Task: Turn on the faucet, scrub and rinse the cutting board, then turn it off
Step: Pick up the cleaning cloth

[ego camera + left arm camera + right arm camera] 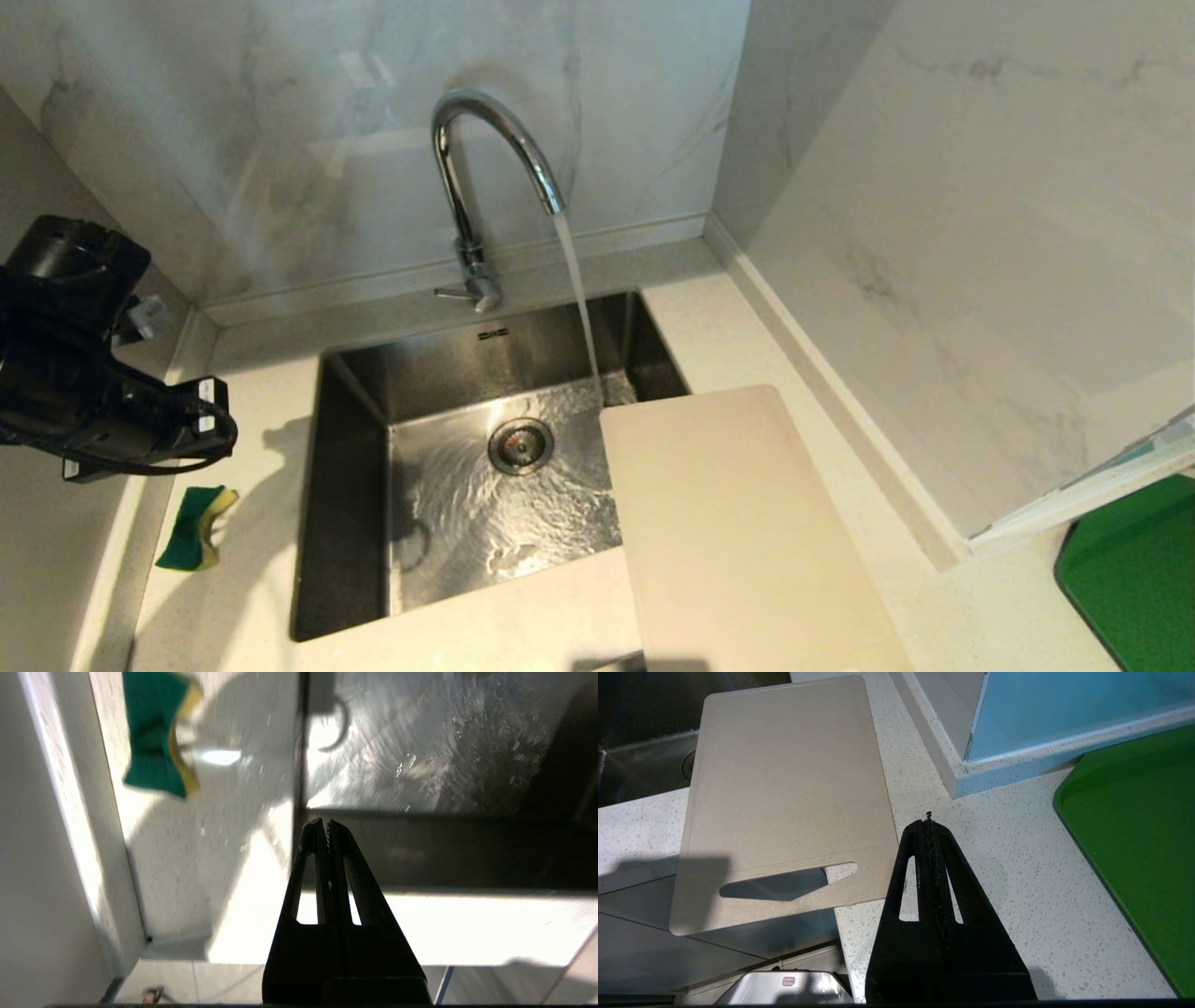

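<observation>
The chrome faucet (467,177) stands behind the sink (347,439), and water runs from its spout onto the basin floor just off the far corner of the cutting board (738,523). Its thin lever (455,294) sticks out to the left at the base. The cream board lies on the counter right of the sink, its far left corner over the basin. My left arm (103,392) hangs over the counter left of the sink. The left gripper (323,823) is shut and empty above the sink's left rim. The right gripper (929,821) is shut and empty over the counter, beside the board's slot handle (784,882).
A green and yellow sponge (194,527) lies on the narrow counter strip left of the sink, in front of my left arm. A dark green board (1134,560) sits at the right. Marble walls close the back and right; the cream board's (784,788) handle end overhangs the counter's front edge.
</observation>
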Tool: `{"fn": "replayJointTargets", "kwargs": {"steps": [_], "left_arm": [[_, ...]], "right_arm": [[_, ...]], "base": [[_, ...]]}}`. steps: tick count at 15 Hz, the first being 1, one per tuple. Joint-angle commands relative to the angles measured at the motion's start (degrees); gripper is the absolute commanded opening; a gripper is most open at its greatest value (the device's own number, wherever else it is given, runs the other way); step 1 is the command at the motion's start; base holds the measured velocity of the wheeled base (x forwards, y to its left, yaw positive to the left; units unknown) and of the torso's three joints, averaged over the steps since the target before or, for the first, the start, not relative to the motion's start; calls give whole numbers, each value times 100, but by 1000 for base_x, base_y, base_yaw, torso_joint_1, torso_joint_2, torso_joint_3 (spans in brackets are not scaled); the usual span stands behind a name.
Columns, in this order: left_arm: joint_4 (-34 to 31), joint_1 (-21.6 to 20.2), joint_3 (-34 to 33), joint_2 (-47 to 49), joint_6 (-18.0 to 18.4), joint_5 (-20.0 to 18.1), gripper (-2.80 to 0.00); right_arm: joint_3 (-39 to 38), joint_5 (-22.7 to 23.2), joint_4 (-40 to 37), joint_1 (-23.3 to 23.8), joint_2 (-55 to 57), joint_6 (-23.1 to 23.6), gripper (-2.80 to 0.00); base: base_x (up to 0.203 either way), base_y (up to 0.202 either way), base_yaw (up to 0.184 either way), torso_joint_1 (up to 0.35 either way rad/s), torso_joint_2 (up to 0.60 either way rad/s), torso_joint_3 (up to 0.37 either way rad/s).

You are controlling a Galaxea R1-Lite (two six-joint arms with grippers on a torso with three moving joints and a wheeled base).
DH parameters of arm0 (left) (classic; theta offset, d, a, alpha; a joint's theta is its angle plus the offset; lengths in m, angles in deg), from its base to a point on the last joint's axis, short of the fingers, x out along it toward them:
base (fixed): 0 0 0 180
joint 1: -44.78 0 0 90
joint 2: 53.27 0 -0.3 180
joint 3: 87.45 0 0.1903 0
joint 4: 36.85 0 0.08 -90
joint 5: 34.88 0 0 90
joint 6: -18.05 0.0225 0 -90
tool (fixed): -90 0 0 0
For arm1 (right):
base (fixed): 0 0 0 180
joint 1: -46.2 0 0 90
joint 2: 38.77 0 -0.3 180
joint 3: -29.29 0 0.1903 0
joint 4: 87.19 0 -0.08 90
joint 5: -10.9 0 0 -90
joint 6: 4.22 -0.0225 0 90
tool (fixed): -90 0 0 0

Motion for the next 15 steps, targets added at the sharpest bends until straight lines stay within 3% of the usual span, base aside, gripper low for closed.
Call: {"fn": "replayJointTargets", "kwargs": {"steps": [1, 6, 9, 15], "left_arm": [[220, -29, -560, -76, -23, -38, -280], [387, -74, -848, 58, 74, -60, -280], [836, -505, -1021, 235, 363, -181, -280], [913, -631, -1010, 601, 743, -190, -280]], "right_arm": [[-9, -1, 1, -1, 0, -2, -280], [-9, -10, 1, -1, 0, -8, -280], [-9, -2, 1, -9, 0, -8, -280], [-9, -1, 1, -10, 0, -11, -280]], "base": [[0, 0, 0, 0, 0, 0], [0, 0, 0, 0, 0, 0], [0, 0, 0, 0, 0, 0], [0, 0, 0, 0, 0, 0]]}}
